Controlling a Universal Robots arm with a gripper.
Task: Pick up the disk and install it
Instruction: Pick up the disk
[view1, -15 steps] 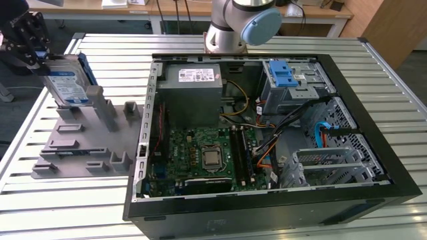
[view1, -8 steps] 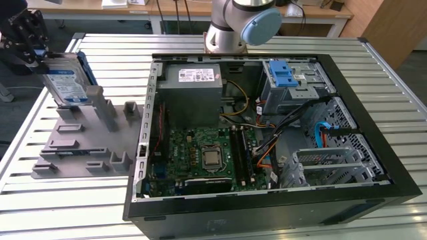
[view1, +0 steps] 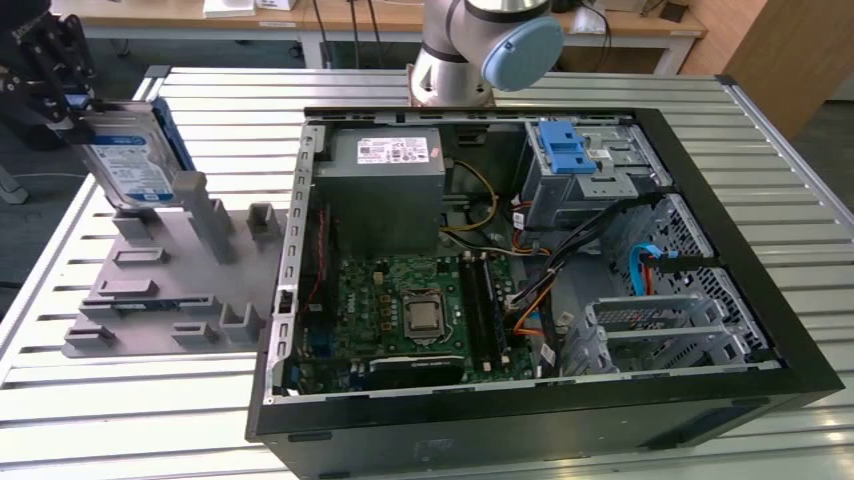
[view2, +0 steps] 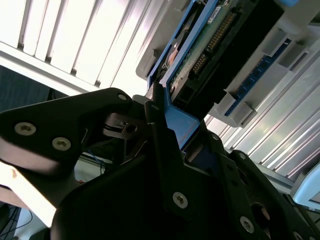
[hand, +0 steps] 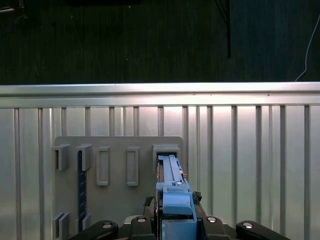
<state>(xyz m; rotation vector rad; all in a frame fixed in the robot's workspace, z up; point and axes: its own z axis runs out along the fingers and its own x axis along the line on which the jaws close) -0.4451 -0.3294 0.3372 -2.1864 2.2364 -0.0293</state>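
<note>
The disk (view1: 130, 160) stands on edge at the exterior view's far left, a silver drive with a white-and-blue label and a blue carrier frame. My gripper (view1: 70, 103) is shut on its upper end. Its lower end sits at a slot of the grey holder plate (view1: 160, 290); I cannot tell whether it still rests inside. The first wrist view looks along the disk's blue edge (hand: 172, 192), with my gripper (hand: 175, 222) clamped on either side. In the second wrist view the disk's green circuit board (view2: 210, 47) faces the camera beyond my gripper (view2: 172, 125).
An open computer case (view1: 747, 300) lies on the slatted metal table (view1: 240, 100), to the exterior view's right of the holder. Inside are a grey power supply (view1: 387, 170), a motherboard (view1: 400, 310) and a drive cage with a blue latch (view1: 567, 150). The arm's base (view1: 474, 50) stands behind the case.
</note>
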